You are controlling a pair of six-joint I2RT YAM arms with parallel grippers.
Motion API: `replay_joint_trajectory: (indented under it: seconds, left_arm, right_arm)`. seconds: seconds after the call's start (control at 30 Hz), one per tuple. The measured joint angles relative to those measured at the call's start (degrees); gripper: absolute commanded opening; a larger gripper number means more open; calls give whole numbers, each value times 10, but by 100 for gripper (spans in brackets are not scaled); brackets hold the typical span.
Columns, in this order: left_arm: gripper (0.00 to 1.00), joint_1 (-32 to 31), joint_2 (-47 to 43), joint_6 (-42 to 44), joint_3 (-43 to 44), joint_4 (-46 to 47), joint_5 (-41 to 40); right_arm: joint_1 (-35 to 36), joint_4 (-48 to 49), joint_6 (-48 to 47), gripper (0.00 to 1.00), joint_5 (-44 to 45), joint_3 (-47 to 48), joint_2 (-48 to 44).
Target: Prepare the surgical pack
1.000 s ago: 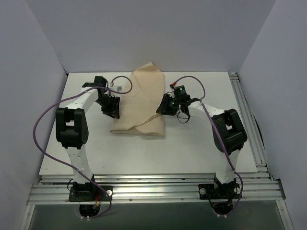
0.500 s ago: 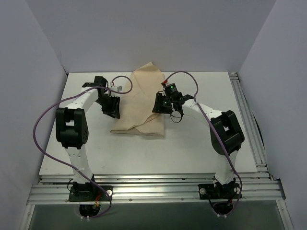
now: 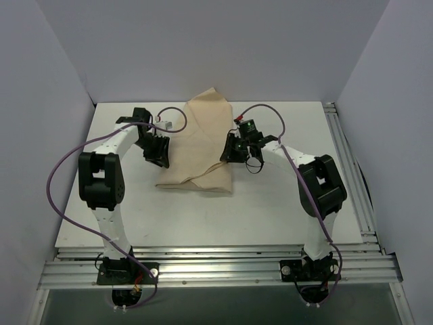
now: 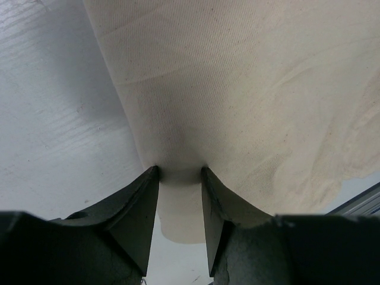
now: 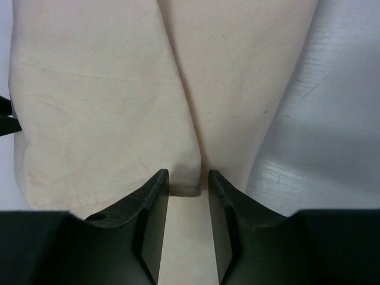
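I note left gripper (image 4: 180, 172) part open, over cloth (image 4: 249, 89) edge, right gripper (image 5: 188, 173) part open, around a fold, one cloth, two grippers

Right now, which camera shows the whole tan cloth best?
Top external: the tan cloth shows its whole folded outline there. The left wrist and right wrist views show only close patches of it, cut off by the frame.

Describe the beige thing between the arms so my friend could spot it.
On the white table, look at the far middle, between the left gripper and right gripper. A folded tan cloth lies there, the only soft, beige thing among white-and-black arms.
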Motion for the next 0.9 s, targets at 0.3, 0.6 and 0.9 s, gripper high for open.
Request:
replay_joint_trajectory:
  seconds: [0.3,0.6,0.9]
  left_arm:
    - [44,0,0,2,0,0,0]
    - [48,0,0,6,5,0,3]
    - [51,0,-7,14,6,-5,14]
  right_arm:
    - [-19,52,16,0,-68,-21,0]
    - [-33,42,-2,0,-90,63,22]
    - [-49,13,-20,0,-78,113,50]
